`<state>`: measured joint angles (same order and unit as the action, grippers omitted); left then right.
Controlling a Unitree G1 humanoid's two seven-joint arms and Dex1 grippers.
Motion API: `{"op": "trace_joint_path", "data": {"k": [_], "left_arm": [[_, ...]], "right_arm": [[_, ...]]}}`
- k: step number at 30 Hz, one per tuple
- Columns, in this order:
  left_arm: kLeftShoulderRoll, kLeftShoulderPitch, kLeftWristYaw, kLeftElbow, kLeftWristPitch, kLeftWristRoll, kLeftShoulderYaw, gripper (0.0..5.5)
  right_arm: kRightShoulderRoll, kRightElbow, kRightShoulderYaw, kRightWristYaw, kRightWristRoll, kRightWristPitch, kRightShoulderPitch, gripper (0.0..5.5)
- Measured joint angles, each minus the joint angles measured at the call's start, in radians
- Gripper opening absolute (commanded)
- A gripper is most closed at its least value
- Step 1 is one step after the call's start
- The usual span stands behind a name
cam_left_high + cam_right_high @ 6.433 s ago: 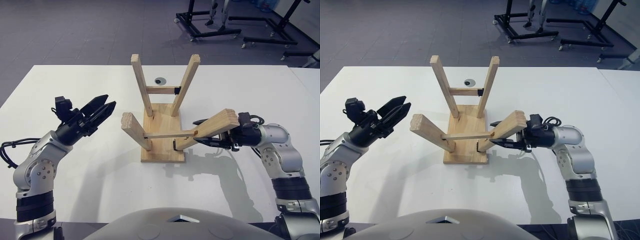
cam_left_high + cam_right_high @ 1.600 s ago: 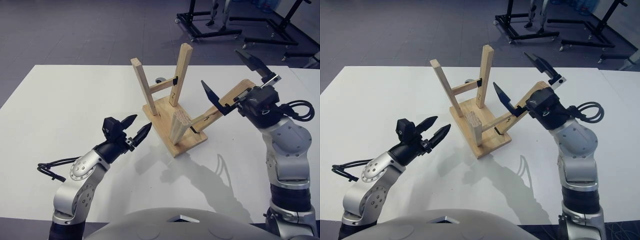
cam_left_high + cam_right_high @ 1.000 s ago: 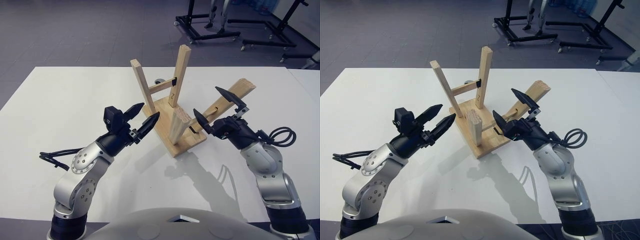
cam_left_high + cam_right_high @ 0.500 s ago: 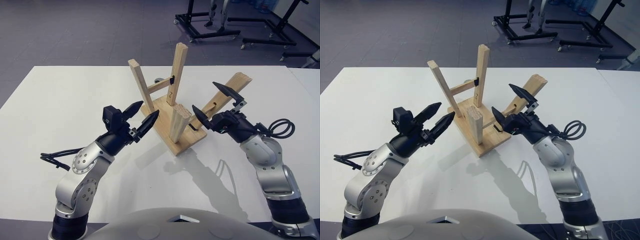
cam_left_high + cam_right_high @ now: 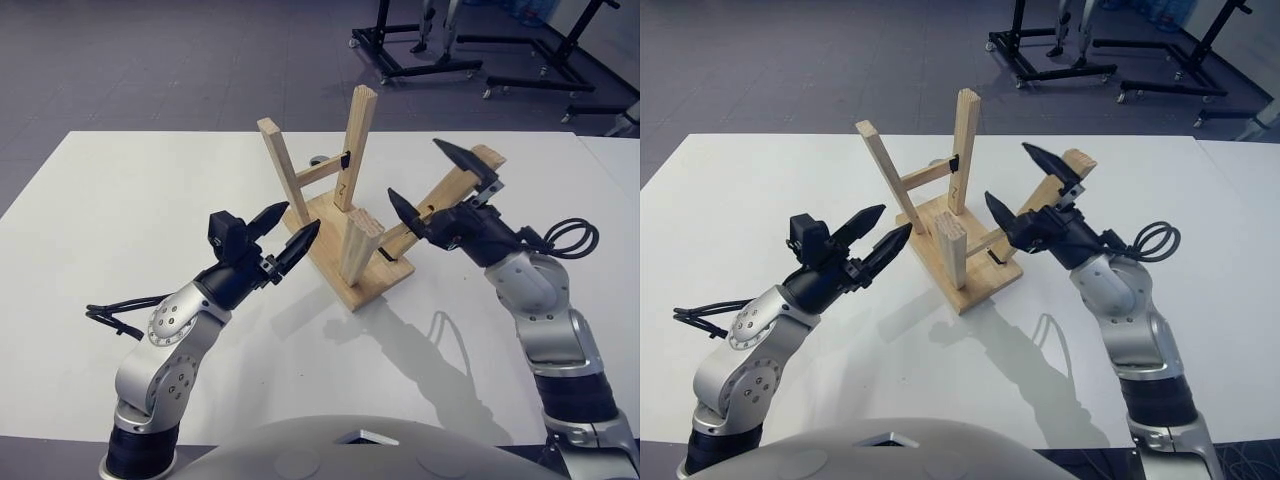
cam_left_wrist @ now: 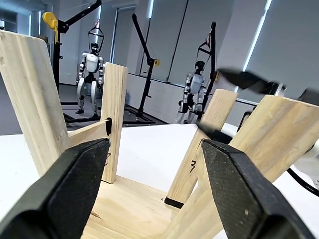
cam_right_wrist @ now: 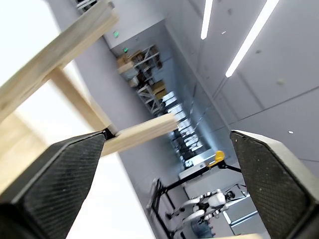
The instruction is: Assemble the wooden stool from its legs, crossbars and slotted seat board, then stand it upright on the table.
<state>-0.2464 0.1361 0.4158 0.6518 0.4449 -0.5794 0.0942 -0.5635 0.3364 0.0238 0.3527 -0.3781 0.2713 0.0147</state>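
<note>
Wooden stool (image 5: 355, 245) upside down on table (image 5: 150, 180)

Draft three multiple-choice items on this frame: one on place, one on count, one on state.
1. Where is the seat board?
A. On the table, between the left gripper and the right gripper
B. Lifted in the left gripper
C. On the floor

2. How many legs stand up from the seat board?
A. Two
B. Three
C. Four

3. What state is the left gripper in?
A. Shut on a leg
B. Open, holding nothing
C. Shut on a crossbar

Key: 1 A, the board sits on the white tabletop with a gripper at each side. 2 C, four legs rise from it, one leaning toward the right gripper. 3 B, its fingers are spread and stop short of the legs.
</note>
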Motion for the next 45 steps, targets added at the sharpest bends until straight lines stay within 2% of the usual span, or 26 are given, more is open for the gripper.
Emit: {"op": "trace_joint_path", "data": {"k": [6, 10, 15, 19, 22, 26, 30, 36, 42, 45], "left_arm": [[-0.001, -0.010, 0.009, -0.005, -0.002, 0.000, 0.008, 3.36], [-0.001, -0.010, 0.010, -0.010, -0.009, 0.000, 0.007, 3.36], [-0.011, 0.007, 0.024, -0.010, -0.022, -0.009, -0.020, 3.36], [-0.038, 0.042, 0.071, 0.037, -0.019, -0.105, -0.065, 3.36], [-0.075, 0.057, 0.117, 0.094, -0.006, -0.223, -0.098, 3.36], [-0.089, 0.029, 0.112, 0.111, 0.029, -0.262, -0.070, 3.36], [-0.086, -0.044, 0.087, 0.102, 0.052, -0.274, -0.046, 3.36], [-0.074, -0.153, 0.081, 0.073, 0.093, -0.354, -0.020, 3.36], [-0.114, -0.158, 0.082, 0.072, 0.158, -0.417, -0.011, 3.36], [-0.152, -0.156, 0.080, 0.060, 0.165, -0.377, -0.014, 3.36]], "right_arm": [[-0.011, -0.004, 0.014, 0.000, -0.012, -0.020, -0.006, 4.58], [0.013, -0.016, 0.003, -0.014, 0.051, -0.018, -0.001, 4.58], [0.079, -0.012, -0.096, -0.051, 0.292, -0.010, 0.199, 4.58], [0.085, -0.060, -0.180, -0.059, 0.433, 0.001, 0.332, 4.58], [0.069, -0.186, -0.277, -0.072, 0.510, -0.047, 0.376, 4.58], [-0.012, -0.450, -0.376, -0.056, 0.556, -0.057, 0.448, 4.58], [-0.021, -0.563, -0.374, 0.045, 0.618, -0.100, 0.429, 4.58], [0.027, -0.474, -0.374, 0.190, 0.804, -0.280, 0.245, 4.58], [0.051, -0.482, -0.330, 0.237, 0.816, -0.314, 0.240, 4.58], [0.066, -0.483, -0.323, 0.242, 0.810, -0.312, 0.247, 4.58]]}}
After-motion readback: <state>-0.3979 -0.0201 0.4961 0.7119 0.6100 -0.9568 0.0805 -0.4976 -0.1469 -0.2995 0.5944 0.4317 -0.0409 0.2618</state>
